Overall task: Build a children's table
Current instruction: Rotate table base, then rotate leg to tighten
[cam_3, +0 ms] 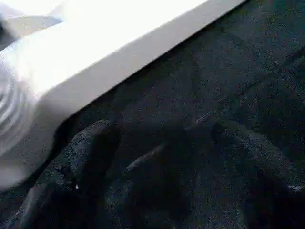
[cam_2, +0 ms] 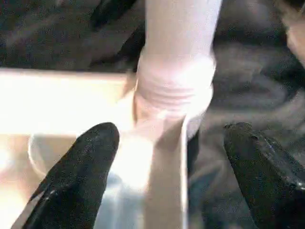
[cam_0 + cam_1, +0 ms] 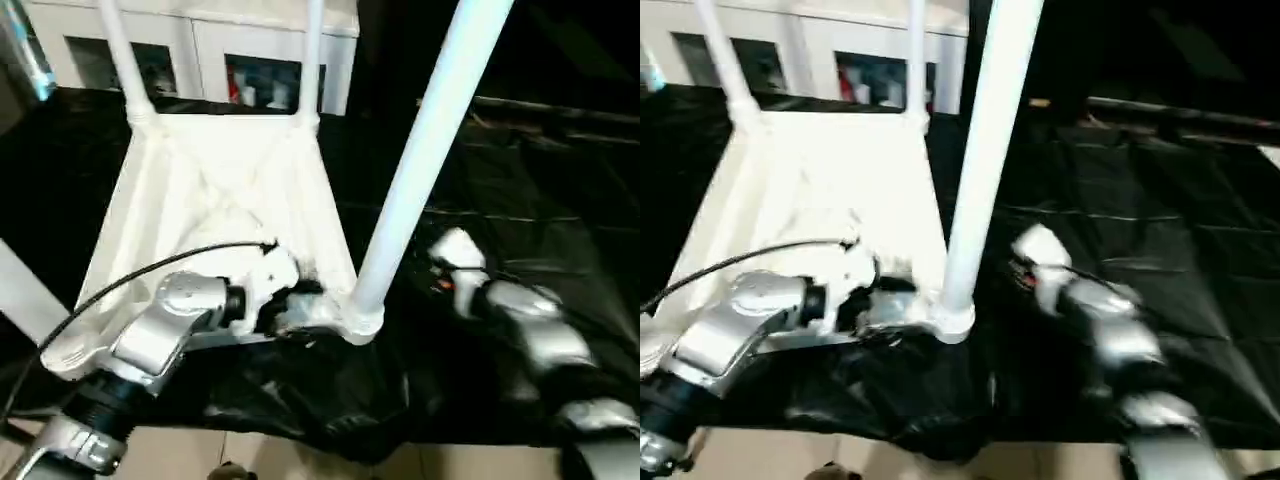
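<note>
The tabletop [image 3: 215, 200] lies upside down on a counter covered in black sheet [image 3: 530, 190], its ribbed underside facing up. Three legs stand up out of its corner sockets: two at the far corners [image 3: 125, 55] [image 3: 312, 55], and one at the near right corner [image 3: 420, 150], leaning a little to the right as it rises. At the near left, a further white tube [image 3: 22, 292] slants in from the picture's edge; I cannot tell whether it is seated.

The left pincer [image 2: 171, 181] sits at the near right corner, just beside the base of the near leg. Its two black fingers [image 2: 78, 171] stand wide apart on either side of the socket [image 2: 174, 90] where the leg enters, and neither touches the leg. The silver left forearm [image 3: 165, 335] reaches across the near edge of the tabletop, a black cable [image 3: 130, 280] arching over it.

The right pincer [image 1: 162, 157] is wide too and holds nothing. It hangs over the black sheet, just beside the tabletop's right edge [image 1: 124, 62] and near the same corner, apart from the plastic.

A white cabinet [image 3: 200, 50] with glass doors stands behind the counter. No writing or label can be read anywhere.
</note>
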